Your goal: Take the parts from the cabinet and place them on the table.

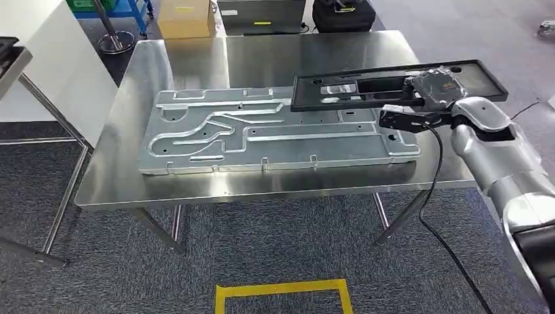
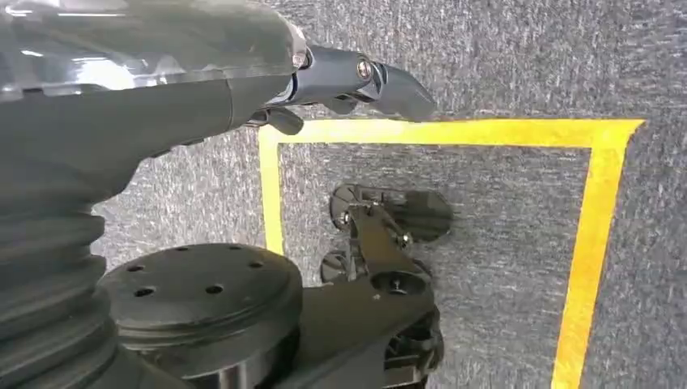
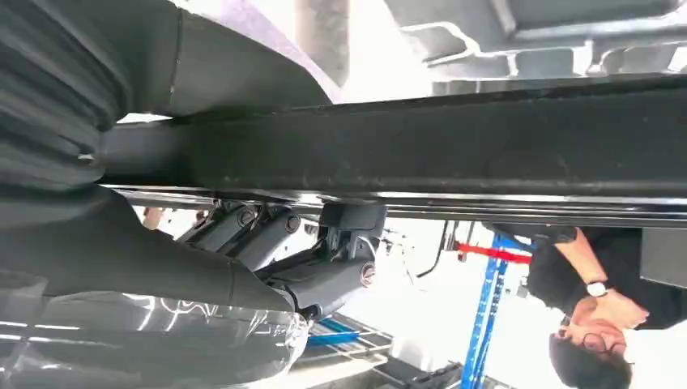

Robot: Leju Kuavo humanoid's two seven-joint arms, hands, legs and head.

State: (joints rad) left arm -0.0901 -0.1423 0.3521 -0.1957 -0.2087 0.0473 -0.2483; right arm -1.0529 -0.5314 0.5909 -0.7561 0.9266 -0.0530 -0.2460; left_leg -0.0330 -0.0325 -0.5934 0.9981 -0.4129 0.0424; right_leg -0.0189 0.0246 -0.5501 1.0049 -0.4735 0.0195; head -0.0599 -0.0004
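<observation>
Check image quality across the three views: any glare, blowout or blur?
Head view: sharp; soft ceiling-light glare on the steel table, and the black frame in the right hand throws a shadow on the metal panel. Right wrist view: background blown out white, the frame's underside dark and soft. Left wrist view: evenly lit; left hand slightly soft, yellow tape crisp.
</observation>
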